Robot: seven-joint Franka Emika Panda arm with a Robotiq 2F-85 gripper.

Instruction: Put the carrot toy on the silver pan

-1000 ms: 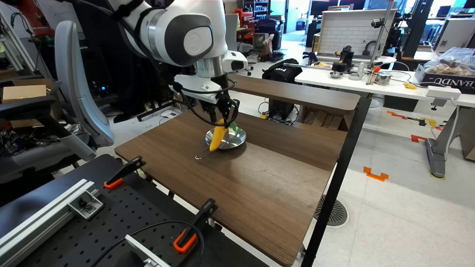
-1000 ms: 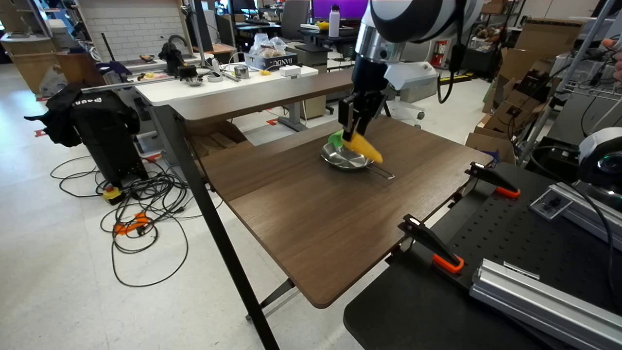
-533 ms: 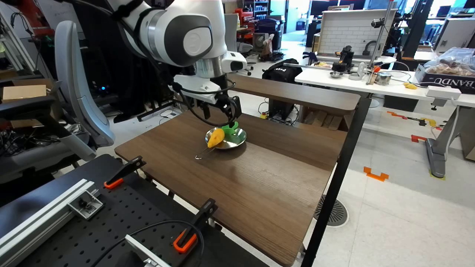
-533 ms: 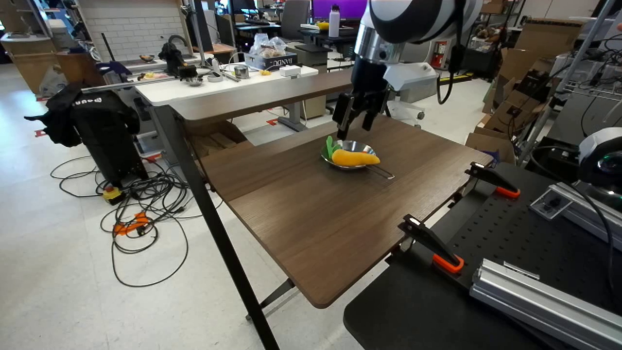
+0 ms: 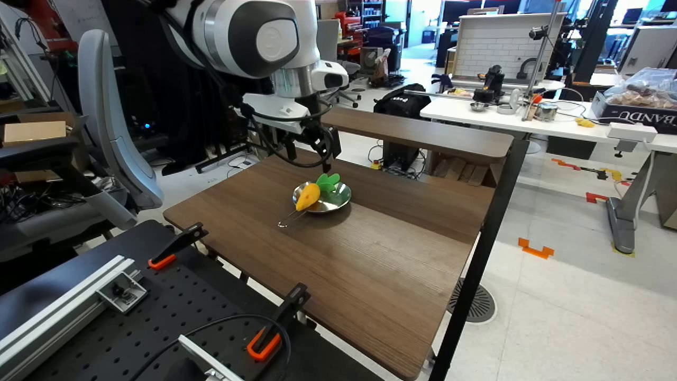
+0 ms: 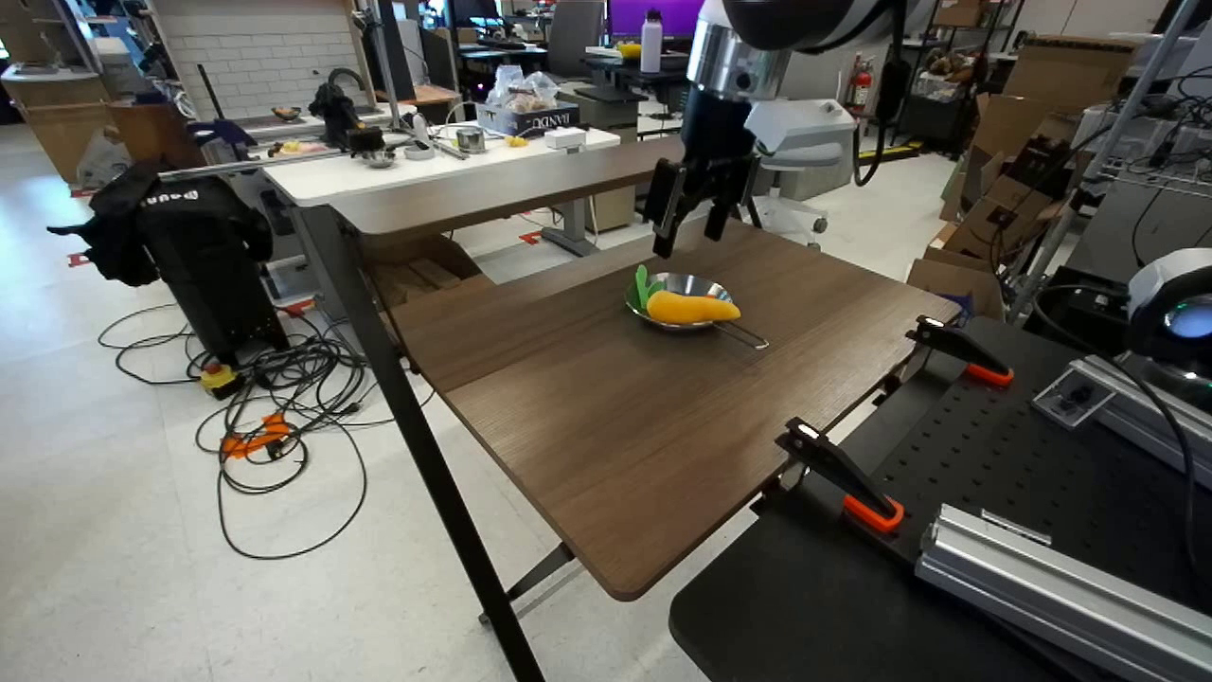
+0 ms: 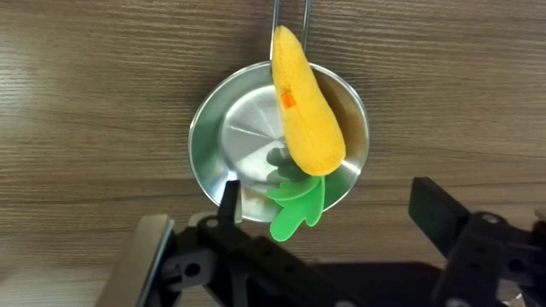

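The carrot toy, yellow-orange with green leaves, lies in the silver pan. Its narrow tip reaches over the rim along the wire handle, and the leaves stick out past the opposite rim. Both exterior views show the carrot toy resting there, with nothing gripping it. Above the pan, apart from the toy, my gripper hangs with its fingers spread wide. The wrist view has bare air between the fingertips of the gripper, the leaves showing below on the left side.
The pan sits on a brown wooden table with a raised shelf along its far side. Black clamps with orange handles grip the near edge, beside a black perforated board. A dark post stands at one table side.
A second ago the carrot toy was tilted in my gripper over the pan. The fingers have since spread, the toy has dropped flat into the pan, and the gripper has risen slightly.
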